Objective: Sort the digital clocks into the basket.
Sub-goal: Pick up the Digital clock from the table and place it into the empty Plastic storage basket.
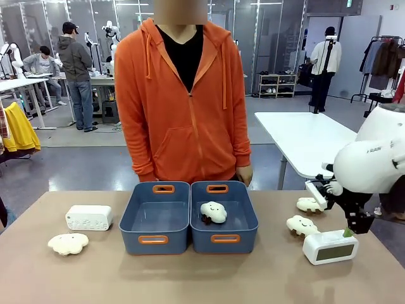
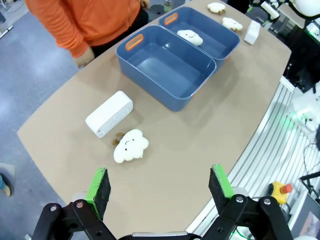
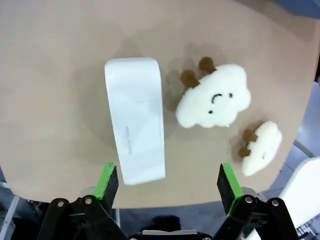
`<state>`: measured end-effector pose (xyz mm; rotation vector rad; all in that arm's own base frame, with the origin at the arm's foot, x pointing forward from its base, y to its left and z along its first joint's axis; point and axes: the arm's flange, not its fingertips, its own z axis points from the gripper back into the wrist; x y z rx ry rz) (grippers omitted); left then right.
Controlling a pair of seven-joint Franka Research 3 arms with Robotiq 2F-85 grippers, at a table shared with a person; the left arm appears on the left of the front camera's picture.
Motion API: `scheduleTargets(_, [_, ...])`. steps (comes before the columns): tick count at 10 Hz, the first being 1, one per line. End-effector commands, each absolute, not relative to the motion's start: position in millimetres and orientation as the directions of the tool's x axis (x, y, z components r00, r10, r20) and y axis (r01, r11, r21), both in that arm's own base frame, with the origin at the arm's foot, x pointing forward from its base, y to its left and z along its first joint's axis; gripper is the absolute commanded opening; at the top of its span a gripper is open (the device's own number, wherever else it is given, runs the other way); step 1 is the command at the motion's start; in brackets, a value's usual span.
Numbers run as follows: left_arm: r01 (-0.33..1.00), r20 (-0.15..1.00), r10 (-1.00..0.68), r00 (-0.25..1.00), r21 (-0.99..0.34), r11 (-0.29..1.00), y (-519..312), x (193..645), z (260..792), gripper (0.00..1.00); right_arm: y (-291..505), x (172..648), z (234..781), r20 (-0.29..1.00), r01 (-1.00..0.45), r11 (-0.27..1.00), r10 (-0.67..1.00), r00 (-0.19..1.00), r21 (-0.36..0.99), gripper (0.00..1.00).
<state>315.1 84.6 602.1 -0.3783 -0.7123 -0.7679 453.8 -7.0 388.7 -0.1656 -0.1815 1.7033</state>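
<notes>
1. Front view: the right gripper hangs released just above the screen clock at the right end of the bench. The dotted clock lies far left. One basket is empty, and its twin holds a cloud toy.
2. Left wrist view: the left gripper is spread wide and holds nothing, well apart from the dotted clock.
3. Right wrist view: the screen clock sits off-centre toward one finger, with a second cloud toy just beside it. This looks like the approach to a first pick. The next move calls for centring, descending, then clamping the clock's narrow sides.
</notes>
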Motion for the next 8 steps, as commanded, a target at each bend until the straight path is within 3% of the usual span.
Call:
scheduleTargets(1, [0.759,0.714,-0.503,0.487,-0.062,0.648,86,315,604,1.00,-6,463,378,0.055,-0.979,-0.123,0.990,-0.134,-0.163,1.00])
scheduleTargets(7, [0.759,0.714,-0.503,0.487,-0.062,0.648,86,315,604,1.00,2,462,324,0.053,-0.994,-0.094,0.994,-0.097,-0.053,1.00])
scheduleTargets(8, [0.759,0.714,-0.503,0.487,-0.062,0.648,86,315,604,1.00,2,459,325,0.071,-0.994,-0.092,0.993,-0.096,-0.056,0.70])
